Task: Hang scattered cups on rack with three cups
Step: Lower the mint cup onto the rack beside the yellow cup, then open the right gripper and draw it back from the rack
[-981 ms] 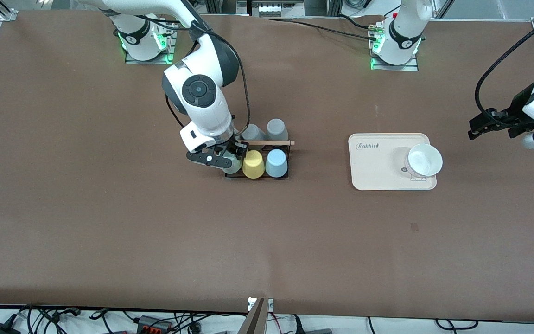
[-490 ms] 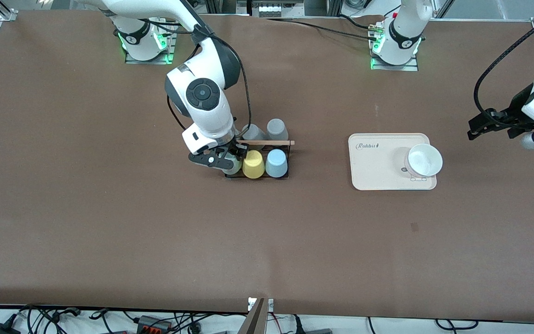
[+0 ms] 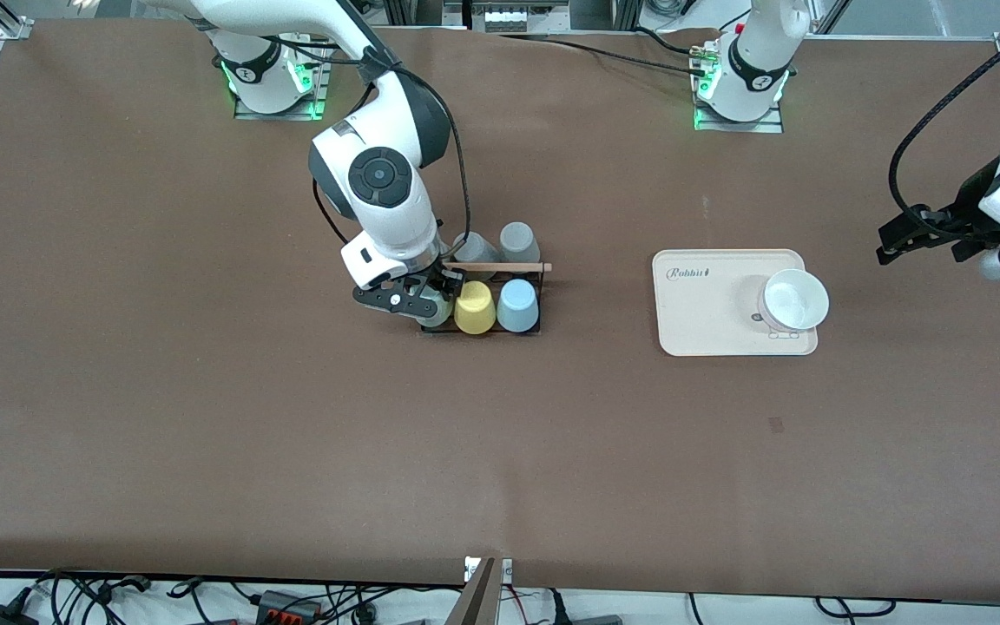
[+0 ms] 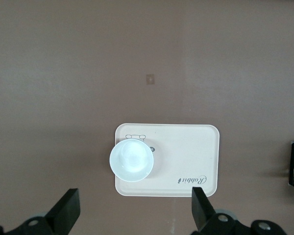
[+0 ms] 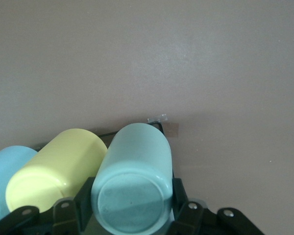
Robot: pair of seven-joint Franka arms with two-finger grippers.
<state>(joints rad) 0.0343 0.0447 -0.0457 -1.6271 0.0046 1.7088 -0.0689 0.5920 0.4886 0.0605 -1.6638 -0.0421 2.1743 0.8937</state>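
Note:
The black wire rack with a wooden rod across its top stands mid-table. On it sit a light blue cup and a yellow cup. My right gripper is shut on the pale mint green cup, at the rack's end toward the right arm, beside the yellow cup. In the right wrist view the mint cup fills my right gripper, base toward the camera, next to the yellow cup and the blue cup. My left gripper waits open over bare table.
Two grey cups hang upside down on the rack's side toward the robots' bases. A beige tray with a white bowl lies toward the left arm's end. The tray and bowl also show under my left gripper.
The right arm shifted slightly toward the rack with the mint cup, then held still. The left arm has barely moved.

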